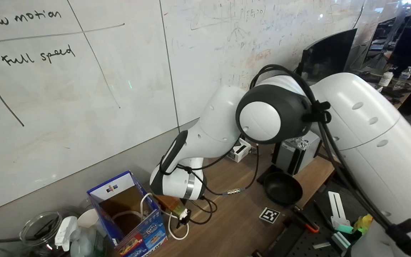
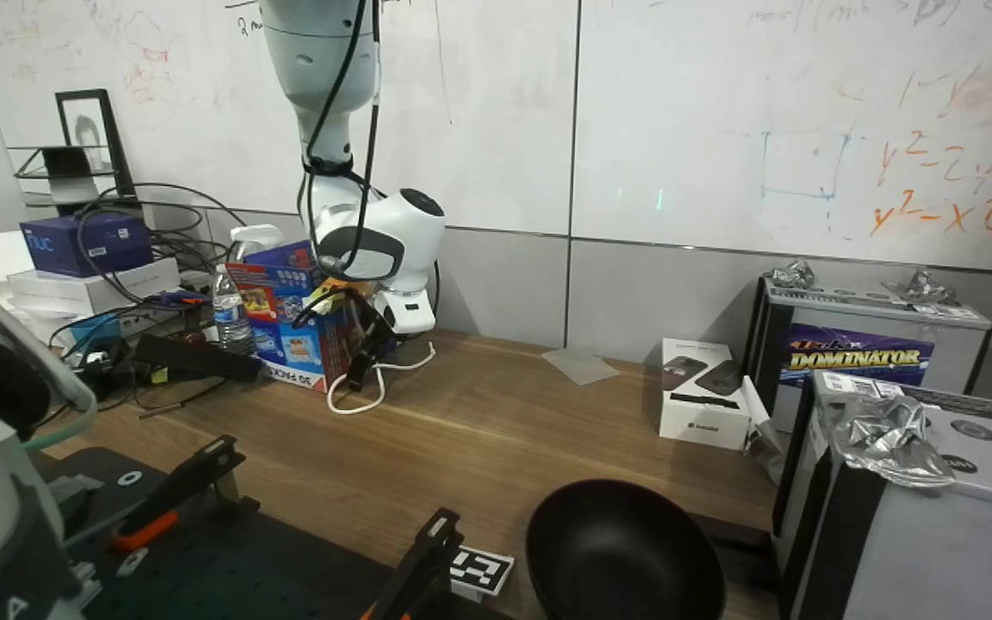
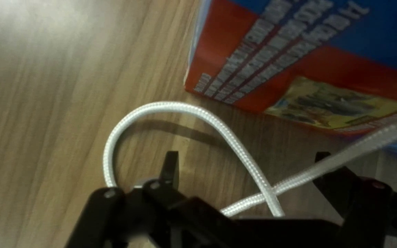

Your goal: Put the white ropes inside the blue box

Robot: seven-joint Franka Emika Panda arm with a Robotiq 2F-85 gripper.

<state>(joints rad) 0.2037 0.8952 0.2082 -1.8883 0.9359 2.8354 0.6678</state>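
The wrist view shows a black two-fingered gripper (image 3: pixel 246 156) spread wide and holding nothing, with a white braided rope (image 3: pixel 164 106) crossing itself between the fingers; one strand passes in front of a fingertip, touching or not I cannot tell. In both exterior views the gripper is small and partly hidden. Only an exterior view looks into the open-topped cardboard box (image 1: pixel 152 233) with blue printed sides: part of the rope lies on its brown inside, a stretch arches over the rim, and a loop rests outside on the wooden worktop (image 1: pixel 227 221), just beside the box. In an exterior view a white strip (image 2: pixel 296 377) low on that box reads "30 PACKS", a dark blue box (image 2: pixel 126 251) says "nuc" and a purple label (image 2: pixel 856 354) reads "DOMINATOR". The whiteboard (image 1: pixel 66 92) in an exterior view bears "Slow motion" and "Full speed" in black.
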